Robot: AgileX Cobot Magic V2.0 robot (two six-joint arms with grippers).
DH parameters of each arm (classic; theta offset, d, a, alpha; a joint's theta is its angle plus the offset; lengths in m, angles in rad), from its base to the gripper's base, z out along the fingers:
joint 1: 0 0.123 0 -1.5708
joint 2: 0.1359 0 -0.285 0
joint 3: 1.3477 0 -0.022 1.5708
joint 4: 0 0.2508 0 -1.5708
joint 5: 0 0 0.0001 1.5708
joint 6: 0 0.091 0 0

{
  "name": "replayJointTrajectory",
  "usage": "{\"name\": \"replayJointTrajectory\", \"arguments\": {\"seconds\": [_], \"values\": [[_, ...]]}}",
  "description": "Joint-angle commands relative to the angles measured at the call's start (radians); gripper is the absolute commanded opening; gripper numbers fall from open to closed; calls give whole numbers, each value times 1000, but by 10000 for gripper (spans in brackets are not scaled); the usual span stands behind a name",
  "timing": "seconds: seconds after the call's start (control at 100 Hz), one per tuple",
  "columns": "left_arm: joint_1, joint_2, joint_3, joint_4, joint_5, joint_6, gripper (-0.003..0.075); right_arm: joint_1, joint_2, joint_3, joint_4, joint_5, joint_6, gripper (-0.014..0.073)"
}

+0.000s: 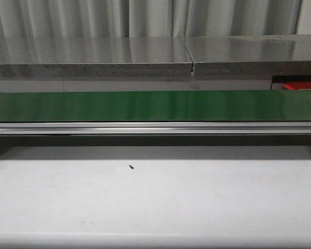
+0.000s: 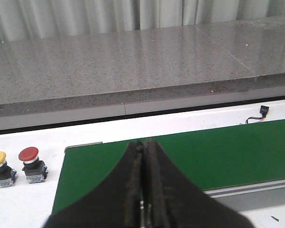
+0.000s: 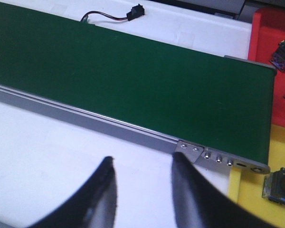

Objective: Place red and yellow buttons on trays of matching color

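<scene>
In the left wrist view a yellow button (image 2: 0,164) and a red button (image 2: 30,159) stand side by side on the white table beside the end of the green conveyor belt (image 2: 218,152). My left gripper (image 2: 143,145) is shut and empty above the belt. In the right wrist view my right gripper (image 3: 142,161) is open and empty over the white table near the belt's other end (image 3: 133,76). A red tray (image 3: 270,38) holds dark button bodies, and a yellow tray (image 3: 256,190) holds a yellow button (image 3: 281,183). The front view shows the belt (image 1: 155,105) and a bit of red tray (image 1: 300,85); neither gripper appears there.
A grey stone ledge (image 2: 133,61) runs behind the belt. A small black connector with wires (image 3: 133,12) lies on the table beyond the belt. A small dark speck (image 1: 130,166) lies on the white table in front of the aluminium belt rail (image 1: 155,128).
</scene>
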Motion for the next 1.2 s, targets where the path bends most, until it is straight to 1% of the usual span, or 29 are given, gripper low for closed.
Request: {"name": "replayJointTrajectory", "arguments": {"seconds": [0.0, 0.02, 0.05, 0.06, 0.1, 0.41, 0.5, 0.55, 0.6, 0.67, 0.71, 0.73, 0.74, 0.79, 0.86, 0.91, 0.98, 1.03, 1.1, 1.19], "values": [[-8, 5, -25, -15, -72, -1, -19, 3, -25, -29, 13, -39, -10, 24], [-8, 5, -25, -15, -72, -1, -19, 3, -25, -29, 13, -39, -10, -4], [-8, 5, -25, -15, -72, -1, -19, 3, -25, -29, 13, -39, -10, -69], [-8, 5, -25, -15, -72, -1, -19, 3, -25, -29, 13, -39, -10, -75], [-8, 5, -25, -15, -72, -1, -19, 3, -25, -29, 13, -39, -10, -64], [-8, 5, -20, -15, -72, -1, -18, 3, -24, -29, 13, -37, -10, -67], [-8, 5, -20, -15, -72, -1, -1, 3, -24, -29, 13, -37, -10, -67], [-8, 5, -20, -15, -74, -1, 34, 3, -24, -29, 13, -37, -10, -67], [-8, 5, -20, -15, -72, -1, 87, 3, -24, -29, 13, -37, -10, -67], [-8, 5, -20, -11, -70, -1, 193, 3, -24, -29, 13, -37, -10, -67], [-8, 5, -20, 0, -68, -1, 272, 3, -24, -29, 13, -37, -10, -67], [-8, 5, -20, 8, -66, -1, 332, 3, -24, -29, 13, -37, -10, -67], [-8, 5, -20, 11, -64, -1, 332, 3, -24, -29, 13, -37, -10, -67], [-8, 5, -20, 26, -64, -1, 454, 3, -24, -29, 13, -37, -10, -67], [-8, 5, -20, 39, -64, -1, 561, 3, -24, -29, 13, -37, -10, -67], [-8, 7, -25, 42, -66, -1, 585, 3, -24, -29, 13, -37, -10, -67], [-6, 21, -46, 46, -64, -19, 577, 3, -24, -29, 13, -37, -10, -67], [3, 44, -80, 48, -61, -74, 571, 3, -24, -29, 13, -37, -10, -67], [33, 99, -141, 60, -44, -143, 556, 3, -24, -29, 13, -37, -10, -67], [97, 195, -232, 67, -1, -170, 539, 3, -24, -29, 13, -37, -10, -67]]}}
